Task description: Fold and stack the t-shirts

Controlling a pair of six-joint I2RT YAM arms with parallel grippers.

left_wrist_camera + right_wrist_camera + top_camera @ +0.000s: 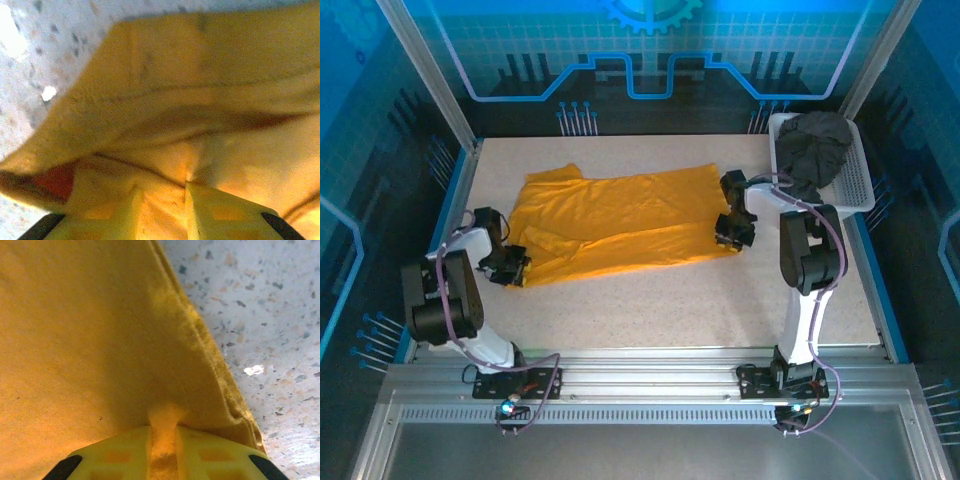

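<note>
Plenty of bare table [650, 300] in front. The orange-yellow t-shirt [620, 225] lies across the middle, and the charcoal t-shirt [815, 140] is heaped in the white basket [863, 190] at the far right. The left gripper [512, 268] is part open at the orange shirt's near-left edge, the right gripper [732, 235] at its right hem. Best to close and lift both together, cloth taut, steering wide of the basket.

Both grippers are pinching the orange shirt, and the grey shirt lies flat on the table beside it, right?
No: the grey shirt sits bunched in the white basket, as the top external view shows. The left gripper and right gripper are both part open at the orange shirt.
</note>
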